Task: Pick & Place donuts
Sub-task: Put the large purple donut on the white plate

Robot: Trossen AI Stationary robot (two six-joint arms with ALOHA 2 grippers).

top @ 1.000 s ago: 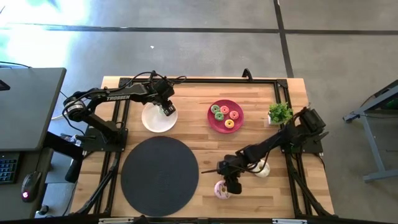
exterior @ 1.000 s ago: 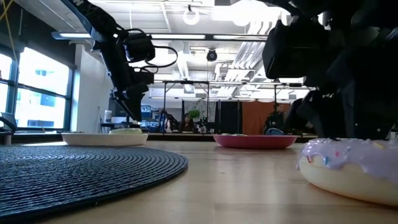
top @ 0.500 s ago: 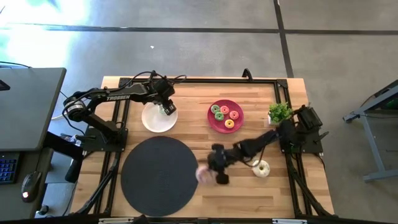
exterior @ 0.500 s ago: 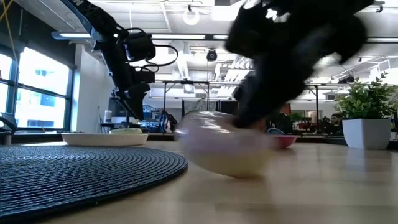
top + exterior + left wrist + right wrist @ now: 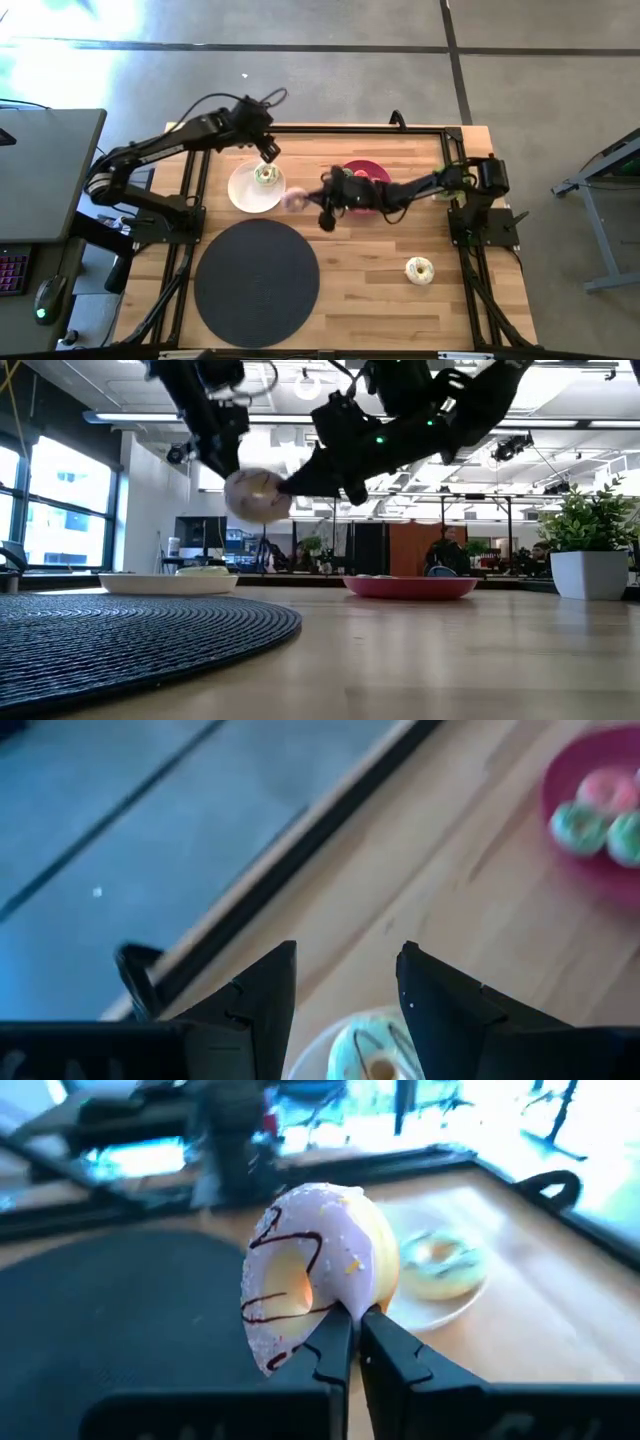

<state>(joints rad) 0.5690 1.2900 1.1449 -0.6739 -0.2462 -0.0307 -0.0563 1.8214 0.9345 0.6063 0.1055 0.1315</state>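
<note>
My right gripper (image 5: 312, 203) is shut on a larger donut with pink icing and dark drizzle (image 5: 305, 1270), high above the table between the white plate (image 5: 240, 192) and the red plate (image 5: 372, 168). My left gripper (image 5: 268, 152) is open and empty above the white plate's far side, its fingers apart in the left wrist view (image 5: 345, 985). A pale green-white iced donut (image 5: 265, 176) lies flat on the white plate. Several tiny donuts (image 5: 600, 805) lie on the red plate. A white-iced donut (image 5: 420, 270) lies on the table near the right. My right gripper pinches the pink donut's ring at its lower rim (image 5: 348, 1308) between the two fingers, one on the iced face and one on the plain underside. The fingers come slanting from the table's right. The donut stands on edge, lifted clear of the table (image 5: 257, 495).
A big round black mat (image 5: 257, 283) covers the near left of the table. A potted plant (image 5: 590, 550) stands at the far right. My right arm (image 5: 410, 190) stretches across the red plate. Black rails (image 5: 330, 128) run along the table's edges.
My right gripper has lifted the pink donut off the table near the near edge, and swung it up, left and toward the far edge, to beside the white plate. My left gripper has risen off the white plate, where the pale donut stays.
</note>
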